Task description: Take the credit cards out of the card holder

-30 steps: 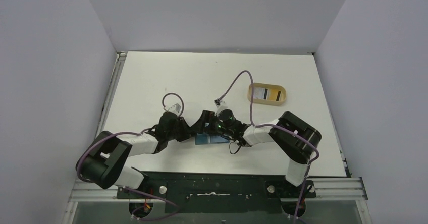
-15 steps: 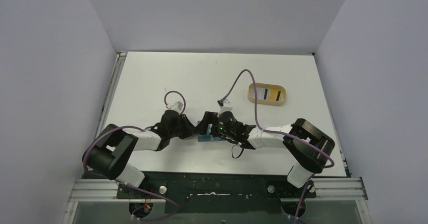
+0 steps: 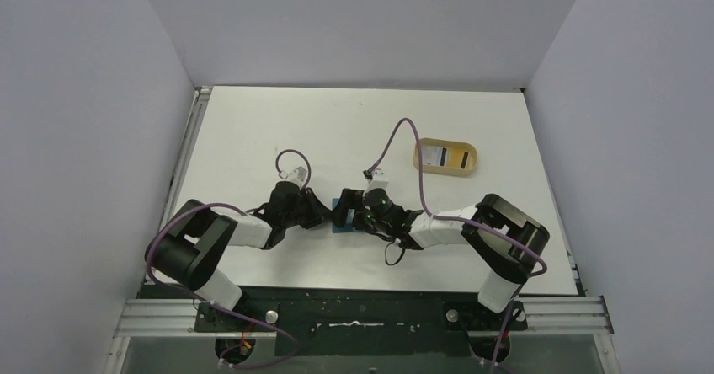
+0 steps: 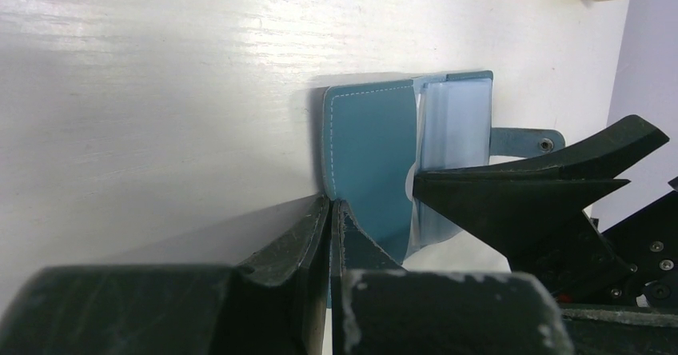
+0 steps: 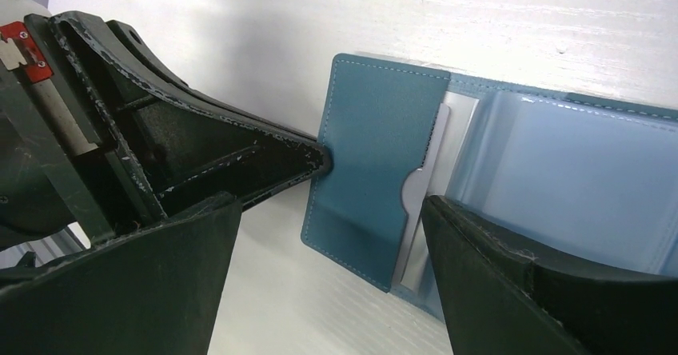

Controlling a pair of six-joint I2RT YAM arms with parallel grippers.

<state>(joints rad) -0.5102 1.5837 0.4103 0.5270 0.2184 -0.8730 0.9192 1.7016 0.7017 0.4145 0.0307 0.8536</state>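
Teal-blue card holder (image 5: 376, 131) lies open on the white table (image 3: 253, 130), midway between the two arms near the front edge. On my left wrist feed the left gripper (image 4: 330, 205) has its fingers pressed together on the near edge of the stitched flap (image 4: 372, 147) — a firm pinch, flap between the pads. The right gripper (image 5: 329, 207) is spread wide, one finger on each side of the flap, not gripping anything. A pale card (image 5: 424, 187) sits in the pocket under that flap, with only a narrow strip and the thumb notch showing. Clear plastic sleeves (image 5: 576, 171) fan out to the other side, and the snap tab (image 4: 524, 141) sticks out past them. Well apart, towards the far right of the table, the tan tray (image 3: 473, 162) holds a striped card (image 3: 444, 156) — pale with a black band.
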